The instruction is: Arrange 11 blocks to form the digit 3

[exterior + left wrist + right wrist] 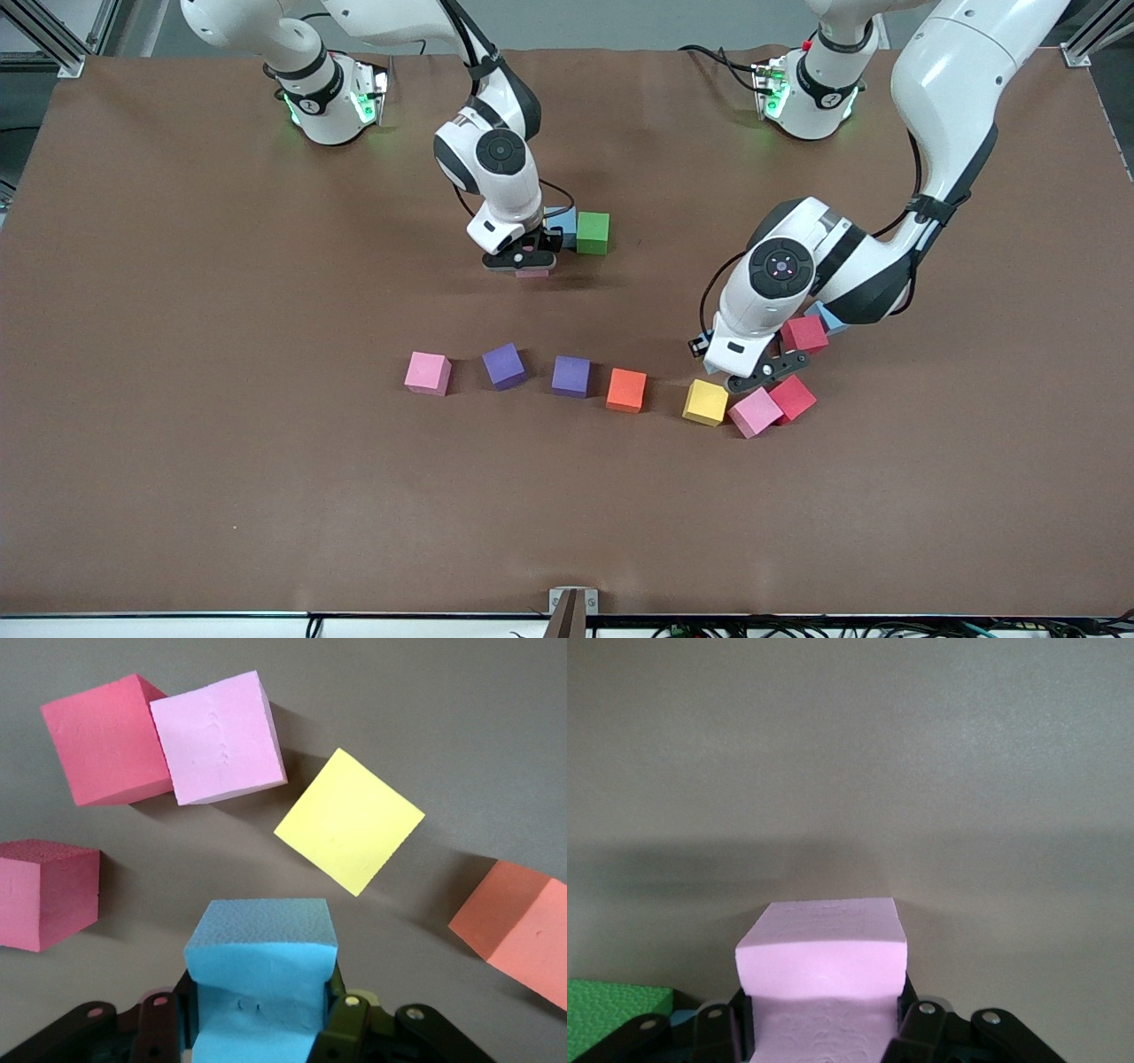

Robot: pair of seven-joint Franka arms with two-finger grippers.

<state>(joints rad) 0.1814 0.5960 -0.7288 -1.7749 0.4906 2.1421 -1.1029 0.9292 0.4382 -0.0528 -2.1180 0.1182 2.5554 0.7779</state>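
My right gripper [523,260] is shut on a pink block [822,943], low over the table beside a touching light blue block [561,221] and green block [593,232]. My left gripper [260,1001] is shut on a light blue block [261,939], which the hand hides in the front view. It hangs over the table above a yellow block [706,401] and a pink block [755,412]. Nearer the front camera, a pink block [428,372], two purple blocks [504,365] [571,376] and an orange block [626,390] lie in a loose row. No digit 3 shows.
Two red cubes [804,334] [793,399] lie close around my left gripper [764,370], one touching the pink block. Another light blue block [831,317] peeks out by the farther red cube. Bare brown table [221,425] spreads toward the right arm's end.
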